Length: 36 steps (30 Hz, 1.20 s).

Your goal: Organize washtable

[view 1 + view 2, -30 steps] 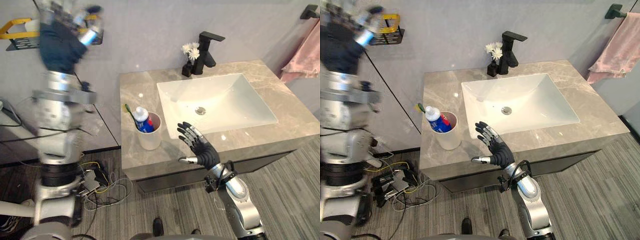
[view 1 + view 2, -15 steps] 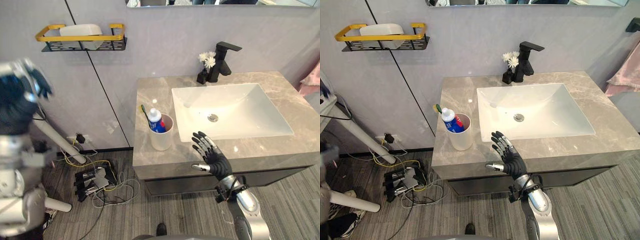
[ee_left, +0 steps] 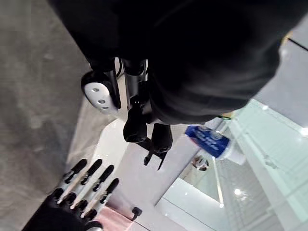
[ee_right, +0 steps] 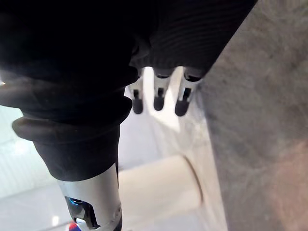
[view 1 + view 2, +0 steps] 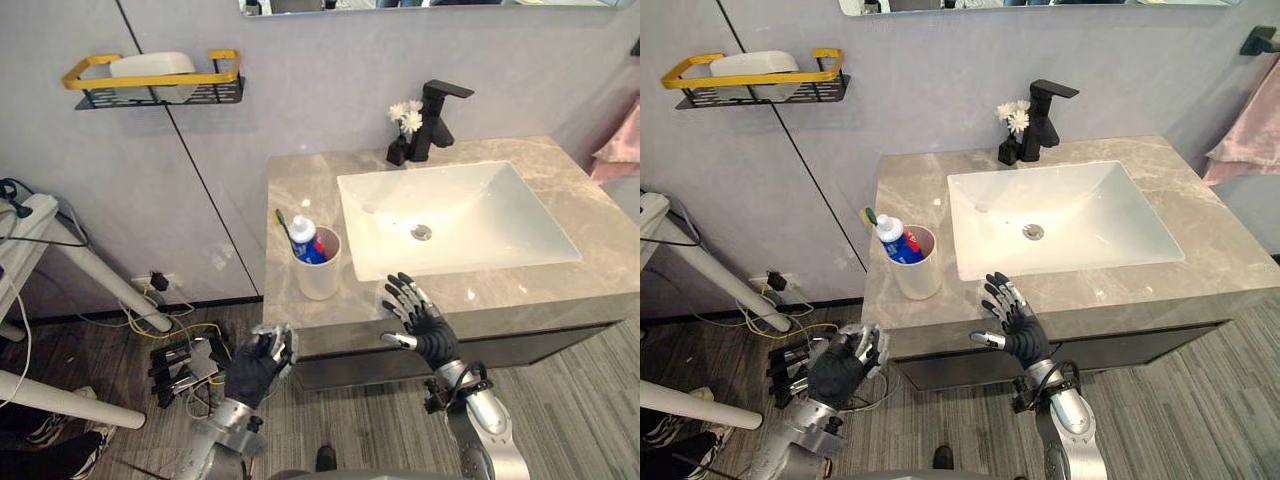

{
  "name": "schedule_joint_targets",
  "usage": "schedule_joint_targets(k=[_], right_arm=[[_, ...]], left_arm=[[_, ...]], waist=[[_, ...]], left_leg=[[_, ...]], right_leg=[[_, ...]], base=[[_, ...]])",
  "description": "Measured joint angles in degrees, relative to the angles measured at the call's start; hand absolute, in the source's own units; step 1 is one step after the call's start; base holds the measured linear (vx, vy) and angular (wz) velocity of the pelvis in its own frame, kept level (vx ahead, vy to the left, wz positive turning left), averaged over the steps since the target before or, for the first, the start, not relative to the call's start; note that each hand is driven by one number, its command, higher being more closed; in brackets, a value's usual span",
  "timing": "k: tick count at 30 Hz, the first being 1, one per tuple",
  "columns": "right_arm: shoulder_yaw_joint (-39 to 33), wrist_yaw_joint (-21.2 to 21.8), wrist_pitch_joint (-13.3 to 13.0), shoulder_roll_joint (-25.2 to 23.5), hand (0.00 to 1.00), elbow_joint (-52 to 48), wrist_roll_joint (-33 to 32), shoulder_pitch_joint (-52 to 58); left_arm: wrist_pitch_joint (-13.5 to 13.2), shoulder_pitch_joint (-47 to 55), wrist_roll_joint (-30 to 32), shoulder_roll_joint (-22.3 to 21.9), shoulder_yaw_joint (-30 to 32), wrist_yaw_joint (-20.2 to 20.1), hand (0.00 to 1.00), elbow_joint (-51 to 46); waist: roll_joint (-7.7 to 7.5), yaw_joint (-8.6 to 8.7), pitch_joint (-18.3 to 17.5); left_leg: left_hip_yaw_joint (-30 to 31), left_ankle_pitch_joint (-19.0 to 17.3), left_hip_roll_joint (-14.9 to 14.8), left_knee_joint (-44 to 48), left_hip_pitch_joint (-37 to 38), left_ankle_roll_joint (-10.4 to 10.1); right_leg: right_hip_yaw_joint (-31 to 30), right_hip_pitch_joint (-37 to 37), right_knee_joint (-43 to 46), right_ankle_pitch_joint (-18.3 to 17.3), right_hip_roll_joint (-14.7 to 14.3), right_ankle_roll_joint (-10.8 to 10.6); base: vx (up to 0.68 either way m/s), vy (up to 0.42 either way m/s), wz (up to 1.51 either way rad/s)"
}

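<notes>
- The white cup (image 5: 320,280) stands on the counter (image 5: 300,185) just left of the sink (image 5: 480,215), holding a toothpaste tube (image 5: 308,243) and a toothbrush (image 5: 284,222).
- The right hand (image 5: 425,325) hovers over the counter's front edge, fingers spread and empty.
- The left hand (image 5: 255,368) hangs below the counter's front left corner; its fingers are curled nearly closed and hold nothing.

The pink towel (image 5: 1252,145) is cut off at the edge, and the cup (image 5: 920,277) hides most of the toothbrush (image 5: 871,216)
</notes>
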<state>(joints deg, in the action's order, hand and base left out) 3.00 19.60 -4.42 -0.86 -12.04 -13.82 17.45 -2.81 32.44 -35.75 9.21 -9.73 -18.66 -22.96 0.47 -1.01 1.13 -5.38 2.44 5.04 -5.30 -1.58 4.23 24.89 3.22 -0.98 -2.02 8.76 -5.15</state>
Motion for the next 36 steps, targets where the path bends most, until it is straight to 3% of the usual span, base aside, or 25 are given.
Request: schedule_joint_targets(k=[6, 12, 36], right_arm=[[-1.3, -3.4, -0.7, -1.2, 0.00, 0.0, 0.0, 0.1], [-2.6, -3.6, -0.6, -2.3, 0.00, 0.0, 0.4, 0.5], [-2.7, -2.9, 0.7, -3.2, 0.00, 0.0, 0.4, 1.0]], left_arm=[[0.5, -3.8, 1.9, 0.0, -1.7, 0.2, 1.00, 2.9], [0.9, -6.9, 5.1, 0.0, -2.0, 0.2, 1.00, 4.3], [1.0, -11.5, 9.5, 0.6, -0.8, 1.3, 1.00, 4.1]], waist=[[-0.18, 0.40, 0.1], [-1.19, 0.51, 0.8], [-1.61, 1.80, 1.9]], left_leg=[[-1.7, 0.1, -0.3, 0.0, -0.2, 0.1], [-2.7, -0.2, -0.5, 0.0, -0.2, -0.2], [-4.3, -0.8, -1.0, 0.0, 0.1, -0.6]], right_leg=[[-1.7, -0.8, -0.3, 0.2, -0.2, -0.3], [-2.8, -1.4, -0.3, 0.2, -0.3, -0.3], [-4.6, -1.4, -0.3, 0.2, -0.7, -0.3]], base=[[0.03, -0.022, -0.14], [0.02, -0.016, -0.10], [0.00, -0.009, -0.03]])
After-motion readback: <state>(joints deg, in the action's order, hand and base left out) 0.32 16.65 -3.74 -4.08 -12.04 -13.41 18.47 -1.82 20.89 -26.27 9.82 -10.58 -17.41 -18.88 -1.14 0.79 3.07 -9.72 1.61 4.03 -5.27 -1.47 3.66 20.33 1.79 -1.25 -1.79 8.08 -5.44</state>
